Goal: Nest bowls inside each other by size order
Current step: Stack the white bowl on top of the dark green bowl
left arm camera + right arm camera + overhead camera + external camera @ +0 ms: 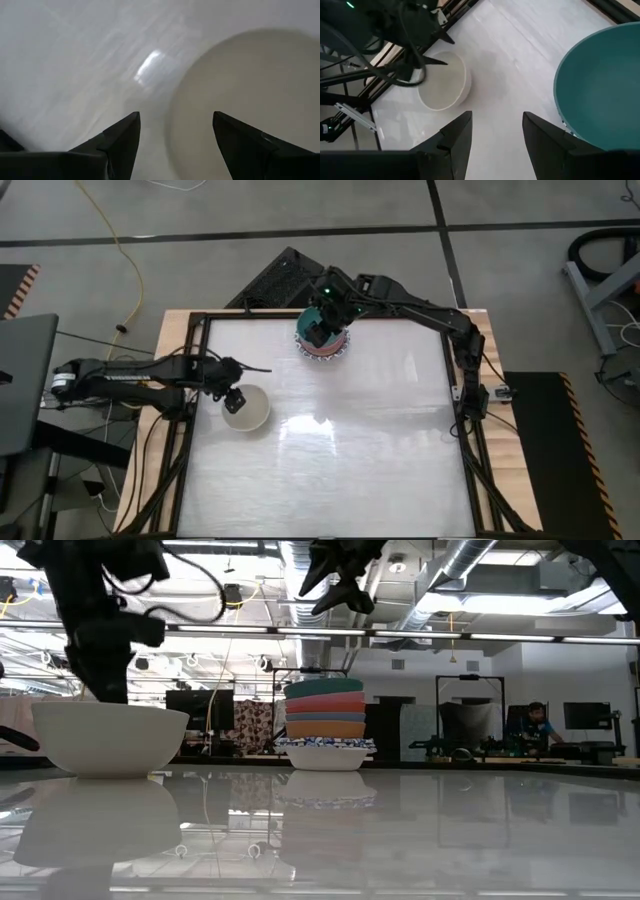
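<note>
A cream bowl (250, 410) stands alone on the white table at the left; it also shows in the low view (110, 738). My left gripper (175, 127) is open just above its left rim, one finger over the inside and one outside. A stack of nested bowls (325, 725) stands at the far middle, with a teal bowl (605, 85) on top, then pink, blue and orange ones, and a blue-patterned white one at the bottom. My right gripper (492, 135) is open and empty, hovering above the stack (323, 340).
The black frame rail (190, 380) runs along the table's left edge close to the cream bowl. The white tabletop (360, 450) stretches from the middle to the near and right sides. A person sits far off in the room (535, 725).
</note>
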Robot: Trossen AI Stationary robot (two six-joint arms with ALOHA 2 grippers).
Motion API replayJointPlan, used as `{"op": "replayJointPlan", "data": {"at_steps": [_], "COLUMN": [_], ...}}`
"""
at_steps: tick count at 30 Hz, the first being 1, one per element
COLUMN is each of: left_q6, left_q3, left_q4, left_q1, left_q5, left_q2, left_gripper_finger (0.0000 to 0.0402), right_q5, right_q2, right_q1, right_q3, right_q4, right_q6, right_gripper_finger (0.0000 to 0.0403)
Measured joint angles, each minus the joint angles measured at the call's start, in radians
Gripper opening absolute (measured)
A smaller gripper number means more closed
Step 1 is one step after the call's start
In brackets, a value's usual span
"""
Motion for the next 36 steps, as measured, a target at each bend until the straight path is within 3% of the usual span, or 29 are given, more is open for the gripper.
{"op": "replayJointPlan", "data": {"at_steps": [4,7,11,16,21,25,29,33,36], "left_q6": [-0.067,-0.096,-0.108,-0.130,-0.208,-0.224,-0.170,-0.038,0.148], "left_q3": [-0.042,-0.058,-0.070,-0.071,-0.070,-0.019,0.085,0.201,0.265], "left_q4": [0.002,0.007,0.029,0.045,0.168,0.324,0.381,0.481,0.625], "left_q1": [-0.008,-0.008,-0.008,-0.008,-0.008,-0.006,-0.001,-0.001,-0.001], "left_q5": [-0.043,-0.020,0.033,0.035,-0.016,-0.144,-0.355,-0.581,-0.704], "left_q2": [0.062,0.099,0.125,0.134,0.127,0.108,0.101,0.100,0.105], "left_gripper_finger": [0.0239,0.0226,0.0161,0.0032,0.0004,0.0001,0.0000,0.0000,0.0000], "right_q5": [0.000,0.000,0.000,0.000,0.054,0.175,0.336,0.505,0.606], "right_q2": [0.000,0.000,0.000,0.001,-0.029,-0.086,-0.146,-0.198,-0.212], "right_q1": [0.008,0.013,0.021,0.029,0.041,0.049,0.049,0.073,0.107], "right_q3": [0.000,0.000,0.000,0.000,0.000,0.000,0.000,0.000,0.001], "right_q4": [0.000,0.000,-0.001,-0.004,-0.009,-0.018,-0.037,-0.022,0.018], "right_q6": [0.000,-0.011,-0.024,-0.019,0.017,0.009,-0.015,-0.040,-0.127], "right_gripper_finger": [0.0195,0.0195,0.0195,0.0195,0.0195,0.0195,0.0195,0.0195,0.0195]}}
